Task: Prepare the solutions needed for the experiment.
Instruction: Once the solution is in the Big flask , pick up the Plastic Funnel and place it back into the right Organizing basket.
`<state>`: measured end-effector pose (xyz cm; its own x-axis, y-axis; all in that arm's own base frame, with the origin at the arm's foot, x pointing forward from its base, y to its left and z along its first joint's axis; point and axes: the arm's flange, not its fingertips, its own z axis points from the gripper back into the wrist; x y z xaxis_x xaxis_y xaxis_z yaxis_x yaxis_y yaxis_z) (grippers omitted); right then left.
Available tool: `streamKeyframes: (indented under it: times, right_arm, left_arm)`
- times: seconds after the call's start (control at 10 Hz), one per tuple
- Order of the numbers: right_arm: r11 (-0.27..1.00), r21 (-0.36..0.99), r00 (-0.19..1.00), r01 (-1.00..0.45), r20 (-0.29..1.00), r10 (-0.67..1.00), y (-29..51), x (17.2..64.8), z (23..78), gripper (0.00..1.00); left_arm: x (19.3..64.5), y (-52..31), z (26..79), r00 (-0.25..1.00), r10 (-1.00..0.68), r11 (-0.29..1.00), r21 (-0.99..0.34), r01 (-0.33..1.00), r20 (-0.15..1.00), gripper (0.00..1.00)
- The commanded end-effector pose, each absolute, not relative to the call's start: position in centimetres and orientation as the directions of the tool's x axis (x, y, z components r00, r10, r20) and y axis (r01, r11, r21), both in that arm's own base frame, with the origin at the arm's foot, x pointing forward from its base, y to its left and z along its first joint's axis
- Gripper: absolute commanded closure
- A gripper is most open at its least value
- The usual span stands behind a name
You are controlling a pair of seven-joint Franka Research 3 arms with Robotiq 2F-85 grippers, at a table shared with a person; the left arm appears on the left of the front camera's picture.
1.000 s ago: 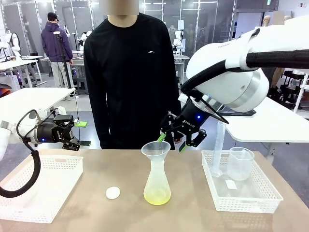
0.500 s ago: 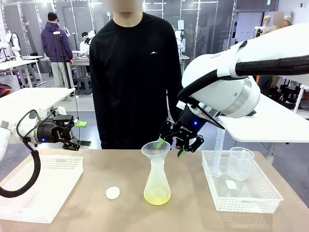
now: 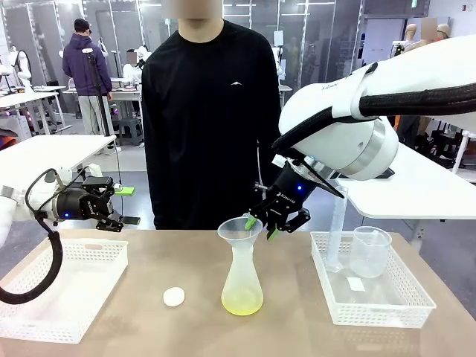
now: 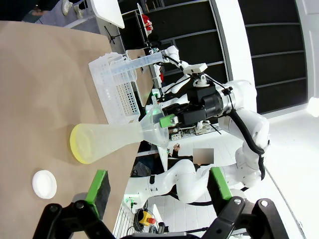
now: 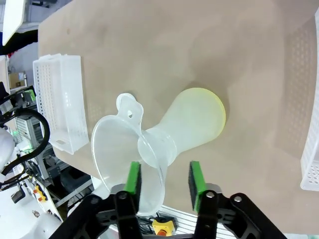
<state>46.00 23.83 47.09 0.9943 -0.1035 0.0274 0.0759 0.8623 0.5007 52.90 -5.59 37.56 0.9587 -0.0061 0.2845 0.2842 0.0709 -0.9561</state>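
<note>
A clear conical flask stands mid-table with a shallow layer of pale yellow-green solution at its bottom and a clear funnel in its neck. My right gripper hangs at the funnel's far right rim. In the right wrist view its green pads straddle the funnel's rim, with a gap still showing on one side. My left gripper hovers open and empty over the left basket. In the left wrist view the flask lies well ahead of it.
A white basket sits at the left. Another basket at the right holds a beaker and a tall cylinder. A small white disc lies left of the flask. A person stands at the far edge.
My right gripper has come down and left onto the funnel's rim, and its jaws have narrowed. The left arm has not moved.
</note>
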Motion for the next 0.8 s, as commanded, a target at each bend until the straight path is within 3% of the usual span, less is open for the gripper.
streamKeyframes:
  times: [0.0,0.1,0.2,0.3,0.4,0.5,0.7]
  right_arm:
    - [0.854,0.506,0.991,0.119,-0.005,-0.135,24.77,46.34,47.24,0.6]
    - [0.852,0.508,0.99,0.123,-0.011,-0.137,24.91,46.42,47.18,0.79]
    - [0.849,0.511,0.99,0.13,-0.02,-0.14,25.02,46.45,47.13,0.71]
    - [0.85,0.51,0.99,0.134,-0.025,-0.142,25.07,46.45,47.15,0.98]
    - [0.851,0.508,0.99,0.135,-0.026,-0.141,25.11,46.44,47.14,0.8]
    - [0.85,0.507,0.989,0.143,-0.032,-0.147,25.05,46.49,47.07,1.0]
    - [0.853,0.502,0.989,0.144,-0.038,-0.145,25.14,46.46,46.94,1.0]
  left_arm:
    - [52.8,-5.63,37.75,0.958,-0.013,0.059,-0.957,0.286,0.285,0.0]
    - [52.8,-5.63,37.75,0.958,-0.013,0.059,-0.957,0.286,0.285,0.0]
    - [52.8,-5.63,37.75,0.958,-0.013,0.059,-0.957,0.286,0.285,0.0]
    - [52.8,-5.63,37.75,0.958,-0.013,0.059,-0.957,0.286,0.285,0.0]
    - [52.8,-5.63,37.75,0.958,-0.013,0.059,-0.957,0.286,0.285,0.0]
    - [52.8,-5.63,37.75,0.958,-0.013,0.059,-0.957,0.286,0.285,0.0]
    - [52.8,-5.63,37.75,0.958,-0.013,0.059,-0.957,0.286,0.285,0.0]
